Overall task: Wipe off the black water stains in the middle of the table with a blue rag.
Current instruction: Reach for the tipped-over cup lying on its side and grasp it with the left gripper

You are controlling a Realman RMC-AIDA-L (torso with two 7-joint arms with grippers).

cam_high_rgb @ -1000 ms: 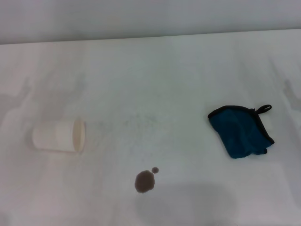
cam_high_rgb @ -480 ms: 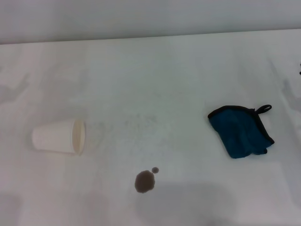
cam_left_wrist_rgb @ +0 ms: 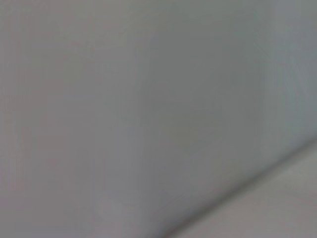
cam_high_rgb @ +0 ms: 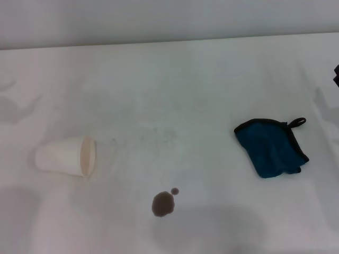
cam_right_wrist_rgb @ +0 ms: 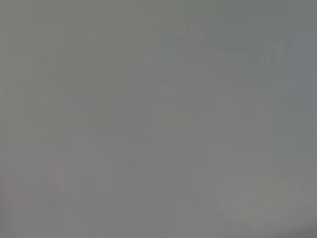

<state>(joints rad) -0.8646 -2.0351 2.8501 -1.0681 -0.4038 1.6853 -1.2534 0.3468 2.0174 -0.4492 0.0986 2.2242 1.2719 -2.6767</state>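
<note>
The table point(cam_high_rgb: 175, 90) is a broad, matte white plane, and near its front middle lies the stain point(cam_high_rgb: 162, 204), a dark brown-grey roundish blot with one tiny dot of the same colour just beside it. Well to the right the rag point(cam_high_rgb: 271, 148) lies crumpled and soft, teal-blue with black trim and a small black loop at one corner; a smooth white paper cup point(cam_high_rgb: 66, 156) lies tipped on its side at the left. Only a dark sliver of the right gripper point(cam_high_rgb: 336, 75) shows at the right edge, so whether it is open or closed I cannot tell, and the left gripper is out of sight.
</note>
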